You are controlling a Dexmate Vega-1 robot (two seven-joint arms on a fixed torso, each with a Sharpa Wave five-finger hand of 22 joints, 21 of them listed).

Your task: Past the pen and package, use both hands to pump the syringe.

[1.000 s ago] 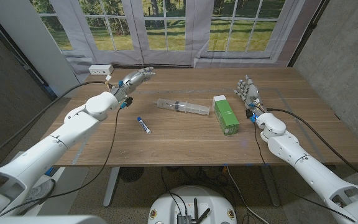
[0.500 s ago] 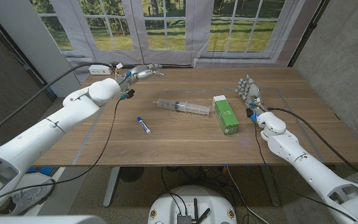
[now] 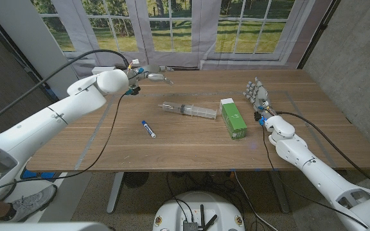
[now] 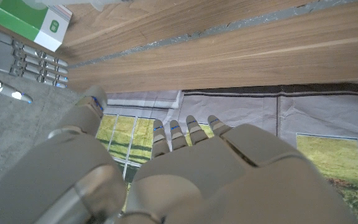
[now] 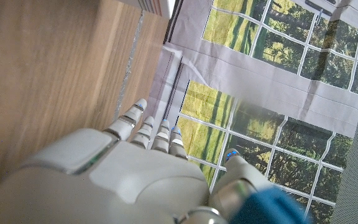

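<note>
Syringe lies untouched mid-bench. Left hand near far edge, fingers straight, holds nothing. Right hand spread, empty. Pumping not yet begun.

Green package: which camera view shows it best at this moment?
The head view: the whole green package lies in sight on the table, right of the syringe, near the right hand. The left wrist view catches one corner of it at the frame's edge. The right wrist view gives table and windows instead.
</note>
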